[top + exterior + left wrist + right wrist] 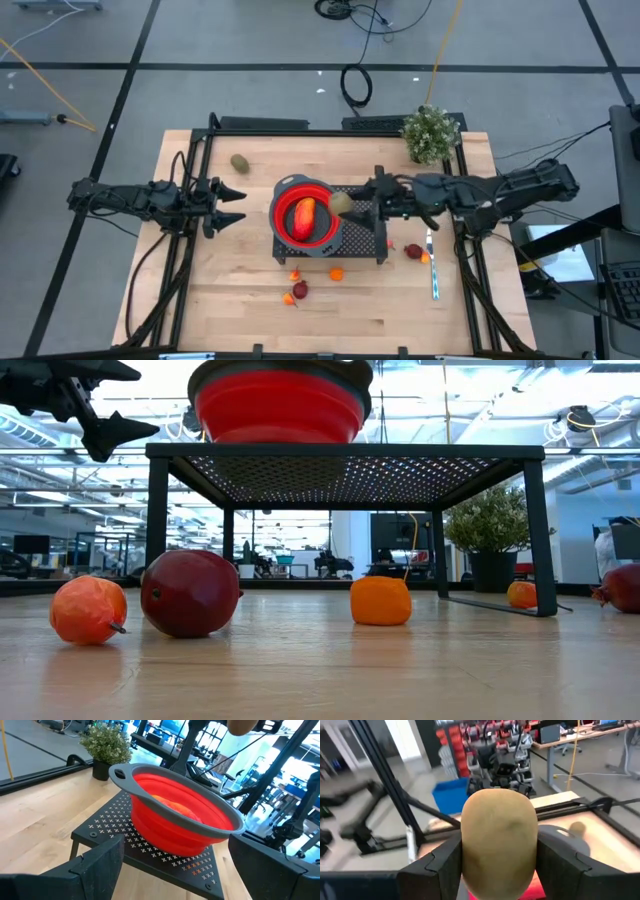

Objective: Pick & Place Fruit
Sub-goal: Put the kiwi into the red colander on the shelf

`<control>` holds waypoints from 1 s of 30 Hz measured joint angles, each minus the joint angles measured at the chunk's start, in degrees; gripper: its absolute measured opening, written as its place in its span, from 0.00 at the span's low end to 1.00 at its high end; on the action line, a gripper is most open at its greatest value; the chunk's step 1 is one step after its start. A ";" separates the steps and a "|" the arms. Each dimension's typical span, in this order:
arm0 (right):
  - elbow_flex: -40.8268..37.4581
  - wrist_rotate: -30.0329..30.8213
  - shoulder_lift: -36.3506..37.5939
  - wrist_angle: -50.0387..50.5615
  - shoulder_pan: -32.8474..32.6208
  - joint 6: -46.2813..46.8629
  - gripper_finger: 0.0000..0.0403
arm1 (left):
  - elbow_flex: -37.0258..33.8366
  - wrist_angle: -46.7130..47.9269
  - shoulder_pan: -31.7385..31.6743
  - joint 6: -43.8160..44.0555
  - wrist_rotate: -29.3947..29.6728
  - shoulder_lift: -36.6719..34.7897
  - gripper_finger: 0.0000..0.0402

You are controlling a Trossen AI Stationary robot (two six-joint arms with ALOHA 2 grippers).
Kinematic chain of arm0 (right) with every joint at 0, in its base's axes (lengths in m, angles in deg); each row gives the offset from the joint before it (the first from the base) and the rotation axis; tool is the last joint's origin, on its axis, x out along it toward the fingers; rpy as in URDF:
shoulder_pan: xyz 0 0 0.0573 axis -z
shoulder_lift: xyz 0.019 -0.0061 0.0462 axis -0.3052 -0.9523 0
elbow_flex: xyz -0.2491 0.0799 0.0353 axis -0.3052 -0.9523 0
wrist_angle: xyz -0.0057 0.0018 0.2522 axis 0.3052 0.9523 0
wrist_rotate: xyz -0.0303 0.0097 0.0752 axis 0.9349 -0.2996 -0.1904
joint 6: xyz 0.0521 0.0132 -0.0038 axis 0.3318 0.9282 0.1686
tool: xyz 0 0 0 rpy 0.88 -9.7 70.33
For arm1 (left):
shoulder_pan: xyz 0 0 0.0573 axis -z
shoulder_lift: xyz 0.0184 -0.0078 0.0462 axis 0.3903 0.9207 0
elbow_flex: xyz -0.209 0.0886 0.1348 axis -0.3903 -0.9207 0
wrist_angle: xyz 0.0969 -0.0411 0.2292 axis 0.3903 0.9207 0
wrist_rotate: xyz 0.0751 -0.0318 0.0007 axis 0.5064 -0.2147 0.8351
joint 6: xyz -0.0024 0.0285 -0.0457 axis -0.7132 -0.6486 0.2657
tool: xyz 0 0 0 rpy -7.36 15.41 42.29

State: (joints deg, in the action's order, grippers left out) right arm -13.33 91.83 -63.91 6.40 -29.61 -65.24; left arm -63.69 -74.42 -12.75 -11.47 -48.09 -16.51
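Observation:
A red collapsible bowl (322, 232) with a grey rim stands on a black mesh stand (362, 240) at the table's middle. A long red-orange fruit (303, 215) lies inside it. My right gripper (347, 203) is shut on a brown oval fruit (341, 202) over the bowl's right rim. My left gripper (236, 206) hovers open just left of the bowl, which fills the left wrist view (180, 815). A second brown oval (240, 162) lies on the table's far left part. Orange balls (380, 601) and dark red pieces (190, 592) lie near the stand. My right gripper pinches the brown oval fruit across its middle (500, 835), one finger (442, 865) on each side. The fingers come level from the table's right. The fruit is lifted clear, above the bowl's right rim.
A leafy potted plant (430, 133) stands at the table's far right corner. A thin pale-handled utensil (433, 272) lies right of the stand, beside a dark red piece (413, 250) and a small orange one (425, 257). Bare wood shows on the near left.

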 joint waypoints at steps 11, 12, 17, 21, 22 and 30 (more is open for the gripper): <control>5.62 -5.27 -9.38 4.03 4.18 -6.86 0.51 | 0.00 0.00 0.00 0.00 0.02 0.02 0.89; 5.66 -6.12 -10.13 3.90 4.65 -6.88 0.51 | 0.00 0.00 0.02 -0.01 0.02 0.02 0.89; 5.68 -9.00 -13.17 4.13 5.93 -6.84 0.51 | 0.00 -0.01 0.02 0.01 0.02 0.02 0.89; 5.68 -9.08 -14.95 5.28 5.93 -6.79 0.51 | 0.00 -0.02 0.02 -0.01 0.02 0.02 0.89; 5.68 -9.10 -15.34 5.67 5.89 -6.76 0.51 | 0.00 0.00 0.00 -0.01 0.02 0.02 0.89; 5.68 -8.97 -16.25 6.86 5.78 -6.48 0.51 | 0.00 0.00 0.00 -0.03 0.02 0.02 0.89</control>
State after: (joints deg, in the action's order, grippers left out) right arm -7.65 82.86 -80.16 13.26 -23.84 -71.73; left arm -63.69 -74.42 -12.75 -11.50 -48.07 -16.49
